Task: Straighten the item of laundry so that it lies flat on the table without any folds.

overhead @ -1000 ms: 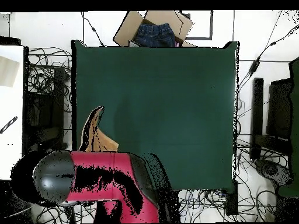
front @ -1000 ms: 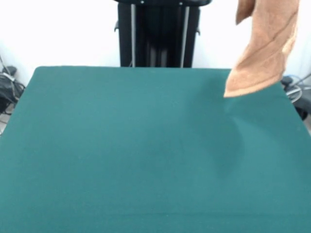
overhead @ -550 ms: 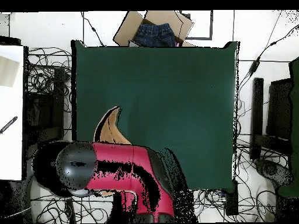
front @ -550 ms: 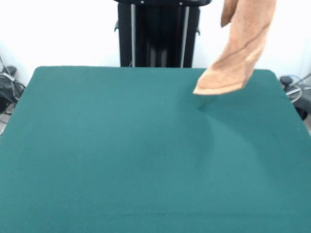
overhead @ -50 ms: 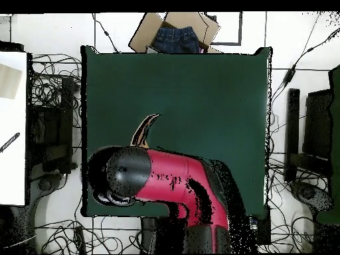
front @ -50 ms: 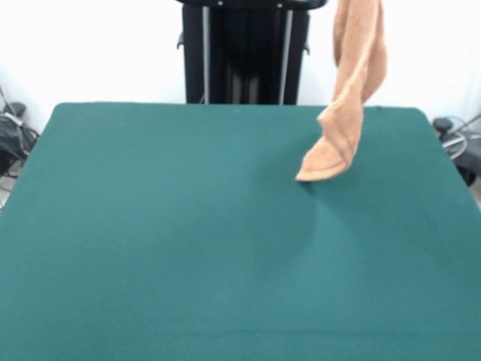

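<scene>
Hanging lengthwise, towel [front @ -50 ms: 350, 90] bunched, lower tip apparently brushing table [front @ -50 ms: 165, 241]

I find no legible text, labels, brands, numbers or signs in either view: nothing readable on the peach-orange terry towel [front @ -50 ms: 347, 113], the dark green felt-topped table [front @ -50 ms: 188, 248] or the red and black arm [overhead @ -50 ms: 174, 189].

Dark green felt table [front @ -50 ms: 188, 248], towel [front @ -50 ms: 331, 162] tip near its top
</scene>
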Robot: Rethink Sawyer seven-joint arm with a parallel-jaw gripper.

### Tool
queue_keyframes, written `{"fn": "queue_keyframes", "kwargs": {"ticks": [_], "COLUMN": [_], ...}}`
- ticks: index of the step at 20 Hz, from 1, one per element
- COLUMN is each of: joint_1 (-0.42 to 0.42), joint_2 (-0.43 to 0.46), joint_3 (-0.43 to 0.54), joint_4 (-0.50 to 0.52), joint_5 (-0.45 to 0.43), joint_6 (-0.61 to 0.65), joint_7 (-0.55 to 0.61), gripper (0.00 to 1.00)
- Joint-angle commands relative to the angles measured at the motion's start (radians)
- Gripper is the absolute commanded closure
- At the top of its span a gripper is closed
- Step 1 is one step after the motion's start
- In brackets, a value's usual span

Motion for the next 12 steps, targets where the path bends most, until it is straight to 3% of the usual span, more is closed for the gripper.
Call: {"fn": "queue_keyframes", "kwargs": {"ticks": [1,12], "joint_1": [-0.066,-0.149], "joint_2": [0.068,0.067], "joint_3": [0.12,0.212], "joint_4": [0.025,-0.051], "joint_5": [-0.058,-0.123], "joint_6": [-0.057,0.064], "joint_7": [-0.233,-0.239], "gripper": [1.0,1.0]}}
